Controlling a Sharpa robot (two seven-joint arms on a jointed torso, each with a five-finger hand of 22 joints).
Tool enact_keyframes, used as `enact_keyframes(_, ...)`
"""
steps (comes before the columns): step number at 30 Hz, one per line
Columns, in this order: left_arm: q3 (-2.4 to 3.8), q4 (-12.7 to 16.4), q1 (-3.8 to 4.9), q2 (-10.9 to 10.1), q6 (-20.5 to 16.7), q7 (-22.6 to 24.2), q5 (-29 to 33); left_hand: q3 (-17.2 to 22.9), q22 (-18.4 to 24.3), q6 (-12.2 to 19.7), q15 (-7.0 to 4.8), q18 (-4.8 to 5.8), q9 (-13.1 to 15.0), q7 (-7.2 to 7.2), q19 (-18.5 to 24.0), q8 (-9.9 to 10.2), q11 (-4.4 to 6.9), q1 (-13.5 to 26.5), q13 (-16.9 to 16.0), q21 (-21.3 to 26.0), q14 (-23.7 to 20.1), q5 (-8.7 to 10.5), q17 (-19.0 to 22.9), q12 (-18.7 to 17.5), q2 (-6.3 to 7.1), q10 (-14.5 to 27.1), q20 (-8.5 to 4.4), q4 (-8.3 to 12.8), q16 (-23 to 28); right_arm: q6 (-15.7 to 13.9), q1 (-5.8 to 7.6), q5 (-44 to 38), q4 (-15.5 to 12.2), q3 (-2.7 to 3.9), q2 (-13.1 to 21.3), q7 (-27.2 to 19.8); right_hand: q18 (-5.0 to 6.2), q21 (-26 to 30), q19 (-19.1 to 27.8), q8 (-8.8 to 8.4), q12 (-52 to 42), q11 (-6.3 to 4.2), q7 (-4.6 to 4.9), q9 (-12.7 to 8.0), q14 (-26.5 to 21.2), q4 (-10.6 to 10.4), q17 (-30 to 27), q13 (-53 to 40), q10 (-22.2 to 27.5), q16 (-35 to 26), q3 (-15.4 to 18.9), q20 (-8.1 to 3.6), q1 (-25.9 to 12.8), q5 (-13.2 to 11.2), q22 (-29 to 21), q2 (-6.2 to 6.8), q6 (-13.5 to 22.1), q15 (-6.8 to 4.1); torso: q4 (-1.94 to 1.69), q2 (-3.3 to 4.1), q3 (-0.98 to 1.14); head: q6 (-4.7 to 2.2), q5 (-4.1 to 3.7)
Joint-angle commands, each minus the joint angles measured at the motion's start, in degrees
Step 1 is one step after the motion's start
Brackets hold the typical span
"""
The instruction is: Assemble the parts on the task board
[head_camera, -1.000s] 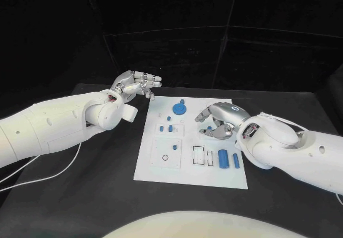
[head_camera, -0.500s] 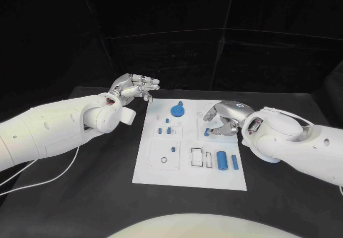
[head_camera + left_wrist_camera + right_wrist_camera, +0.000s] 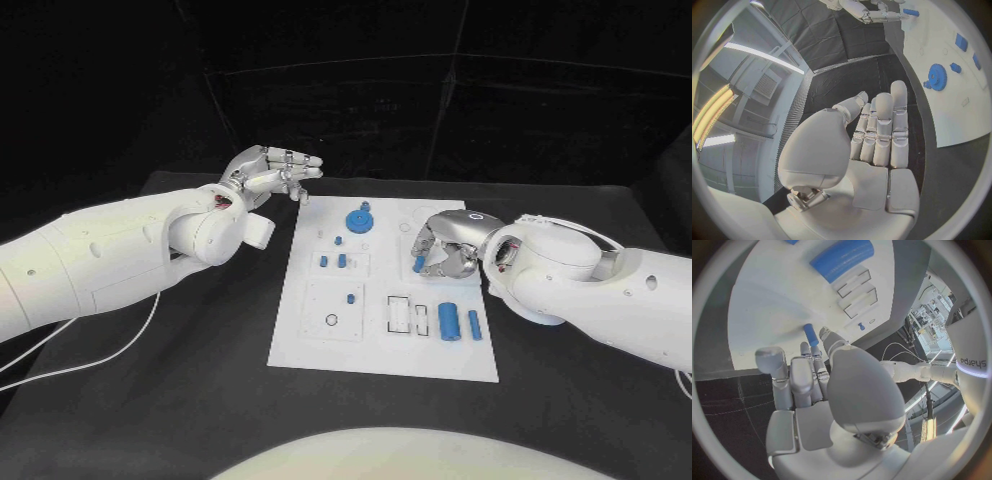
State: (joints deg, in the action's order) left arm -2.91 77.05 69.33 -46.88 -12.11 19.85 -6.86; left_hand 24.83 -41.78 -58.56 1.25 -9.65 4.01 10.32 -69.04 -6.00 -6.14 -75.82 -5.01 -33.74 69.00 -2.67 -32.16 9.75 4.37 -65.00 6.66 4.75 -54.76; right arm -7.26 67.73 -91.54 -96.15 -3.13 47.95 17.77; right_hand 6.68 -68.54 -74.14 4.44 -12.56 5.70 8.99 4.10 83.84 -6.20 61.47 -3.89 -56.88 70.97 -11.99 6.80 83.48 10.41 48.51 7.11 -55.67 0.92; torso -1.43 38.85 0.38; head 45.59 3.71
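Desk: black surface; carries the task board at its middle.
Task board: white plate lying flat between the two arms; judged partly assembled.
Done, as judged: a blue gear sits at the far end of the board, several small blue parts stand in the left-hand recesses, and two blue cylinders lie near the board's right edge.
Left, as judged: two narrow rectangular slots and a ring-shaped recess appear unfilled; one blue peg stands on the board, between the right hand's open fingers.
Right hand: over the board's right middle; fingers part open around the blue peg, which projects past the fingertips toward the board.
Left hand: raised beyond the board's far left corner, well apart from the parts; fingers together and extended, holding nothing.
Head view: gives the full board layout and both hands' positions relative to it.
Right wrist view: shows the peg between the open thumb and fingers clearly, plus a large blue cylinder and empty slots beyond it.
Left wrist view: confirms the bare palm; shows the gear and the distant right hand.
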Motion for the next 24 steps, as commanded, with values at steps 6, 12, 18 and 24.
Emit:
enact_keyframes(6, 0.05, -0.1, 0.1, 0.2, 0.6, 0.3, 0.2, -0.2, 0.1, 0.1, -0.07, -0.78, -0.1, 0.27, 0.5, -0.3, -0.06, 0.1, -0.1, 0.3, -0.4, -0.19, 0.1, 0.1, -0.21, 0.2, 0.1, 0.1, 0.1, 1.7, 0.1, -0.1, 1.0, 0.02, -1.3, 0.4, 0.46, -0.6, -1.0, 0.67, -0.5, -0.38, 0.22, 0.0, 1.1, -0.6, 0.1, 0.2, -4.6, -0.1, -2.8, -0.53, 0.7, 0.2, 1.3, -1.65, -2.5, -0.71, 0.01, 0.05, 0.05, 0.15, 0.05)
enact_keyframes(12, 0.05, -0.1, 0.1, 0.2, 0.6, 0.3, 0.2, -0.2, 0.1, 0.1, -0.07, -0.78, -0.1, 0.27, 0.5, -0.3, -0.06, 0.1, -0.1, 0.3, -0.4, -0.19, 0.1, 0.1, -0.21, 0.2, 0.1, 0.1, 0.1, 0.6, 0.09, -0.7, 1.7, 0.02, -1.9, 0.8, 0.3, -1.2, -1.7, 0.99, 0.0, -0.84, -0.06, 0.1, 1.4, -0.9, 0.7, 0.2, -7.2, 0.5, -5.0, -0.86, 1.2, -0.3, 2.2, -2.3, -4.2, -1.09, 0.06, -0.01, 0.01, 0.32, 0.04)
enact_keyframes(18, 0.05, -0.1, 0.1, 0.2, 0.7, 0.2, 0.2, -0.2, 0.1, 0.1, -0.07, -0.78, -0.1, 0.27, 0.5, -0.3, -0.06, 0.1, -0.1, 0.3, -0.4, -0.19, 0.1, 0.1, -0.21, 0.2, 0.1, 0.1, 0.1, 0.1, 0.09, -1.7, 2.4, 0.02, -2.2, 1.7, 0.23, -1.5, -1.9, 0.84, 1.2, -1.04, -0.14, -0.1, 1.5, 0.1, 1.0, 0.2, -8.4, 0.9, -8.2, -1.15, 2.6, -2.4, 2.5, -2.37, -4.9, -1.28, 0.02, -0.04, 0.0, 0.43, 0.06)
enact_keyframes(24, 0.05, -0.1, 0.1, 0.1, 0.9, -0.1, 0.2, -0.4, 0.1, 0.2, -0.05, -0.78, -0.1, 0.28, 0.5, -0.4, -0.08, 0.1, -0.1, 0.3, -0.4, -0.19, 0.1, 0.1, -0.26, 0.3, 0.12, 0.0, 0.1, 1.1, 0.07, -2.4, 2.2, 0.0, -2.6, 2.3, 0.21, -1.6, -1.8, 0.37, 2.2, -0.9, 0.01, -0.2, 1.5, 0.5, 1.0, 0.2, -8.7, 1.0, -9.7, -1.09, 2.4, -2.7, 2.6, -1.14, -4.7, -1.16, 0.02, -0.01, 0.01, 0.66, 0.12)
